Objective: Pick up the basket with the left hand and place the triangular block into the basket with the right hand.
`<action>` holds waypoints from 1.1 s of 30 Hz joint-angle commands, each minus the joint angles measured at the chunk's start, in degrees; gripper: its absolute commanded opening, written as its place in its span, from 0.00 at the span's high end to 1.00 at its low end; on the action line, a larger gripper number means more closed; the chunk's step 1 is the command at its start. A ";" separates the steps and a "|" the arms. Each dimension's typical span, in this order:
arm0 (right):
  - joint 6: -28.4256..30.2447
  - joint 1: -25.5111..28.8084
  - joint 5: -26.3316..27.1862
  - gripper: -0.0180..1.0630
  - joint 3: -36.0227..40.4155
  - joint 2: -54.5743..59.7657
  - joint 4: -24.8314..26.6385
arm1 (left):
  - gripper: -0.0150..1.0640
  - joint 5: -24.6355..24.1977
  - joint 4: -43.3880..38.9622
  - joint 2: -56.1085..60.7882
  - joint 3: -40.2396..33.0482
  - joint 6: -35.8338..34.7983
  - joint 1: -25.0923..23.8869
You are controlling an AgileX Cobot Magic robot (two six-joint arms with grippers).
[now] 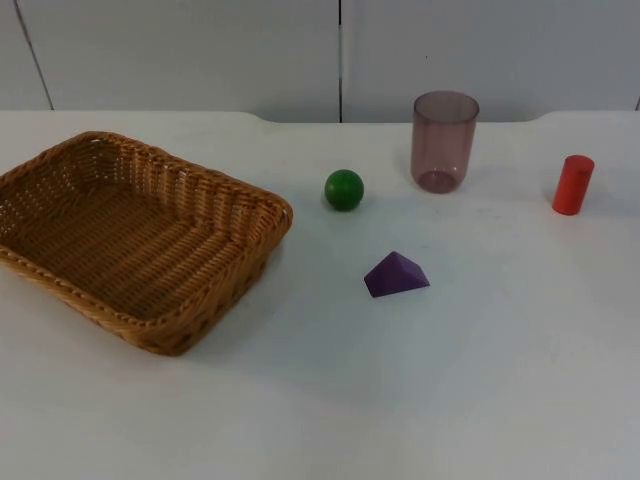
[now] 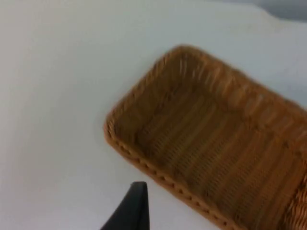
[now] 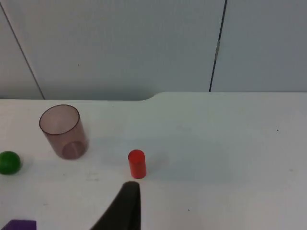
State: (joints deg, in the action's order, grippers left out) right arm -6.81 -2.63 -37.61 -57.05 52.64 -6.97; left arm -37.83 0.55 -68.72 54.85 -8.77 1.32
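A woven wicker basket [image 1: 60, 270] sits empty on the left of the white table; the left wrist view shows it again [image 2: 144, 160]. The purple triangular block [image 1: 396, 274] lies on the table right of the basket, near the middle, and its edge shows in the right wrist view [image 3: 19, 224]. My left gripper [image 2: 132, 211] hangs above bare table just outside the basket's rim. My right gripper [image 3: 125, 208] is high over the right side, in front of the red cylinder and well away from the block.
A green ball [image 1: 343, 189] rests between basket and block. A translucent purple cup [image 1: 443, 141] stands upright behind the block. A red cylinder [image 1: 573, 184] stands at the far right. The grey partition wall [image 1: 200, 50] closes the table's far edge.
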 commanded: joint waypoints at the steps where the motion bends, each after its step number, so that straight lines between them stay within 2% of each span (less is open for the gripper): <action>1: -0.21 -0.01 1.21 0.02 -0.68 0.00 -0.23 | 0.02 1.86 2.07 -2.49 -1.81 -0.34 0.38; 5: -0.08 -0.01 1.33 0.02 -0.68 0.00 -0.23 | 0.02 6.26 4.73 -8.81 -5.91 -0.53 0.38; 9: -0.08 -0.01 1.33 0.02 -0.68 0.00 -0.23 | 0.02 6.90 8.84 -15.38 -6.31 -0.53 0.38; 14: -0.08 -0.01 1.33 0.02 -0.68 0.00 -0.23 | 0.02 8.01 16.99 -24.65 -6.31 -0.53 0.38; 18: -0.08 -0.01 1.33 0.02 -0.68 0.00 -0.23 | 0.02 11.63 27.16 -32.06 -6.31 -3.42 0.38; 19: -0.08 -0.01 1.33 0.02 -0.68 0.00 -0.23 | 0.02 11.63 27.16 -32.06 -6.31 -3.42 0.38; 24: -0.06 -0.01 0.10 0.02 -0.68 -0.12 -0.23 | 0.02 17.73 25.25 -36.79 -6.31 -18.96 2.05; 25: -0.06 -0.01 0.10 0.02 -0.68 -0.12 -0.23 | 0.02 17.73 25.25 -36.79 -6.31 -18.96 2.05; 29: 0.04 -0.01 -0.50 0.02 -0.68 -0.23 -0.23 | 0.02 21.69 18.21 -38.79 -5.72 -32.95 3.57; 30: 0.04 -0.01 -0.50 0.02 -0.68 -0.23 -0.23 | 0.02 21.69 18.21 -38.79 -5.72 -32.95 3.57; 33: 0.42 -0.01 -0.49 0.02 -0.68 -0.23 -0.23 | 0.02 22.11 14.29 -39.88 -3.85 -39.19 3.98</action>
State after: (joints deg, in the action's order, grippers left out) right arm -6.70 -2.63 -37.99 -57.37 52.65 -6.97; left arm -16.76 17.03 -108.41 50.29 -44.27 4.97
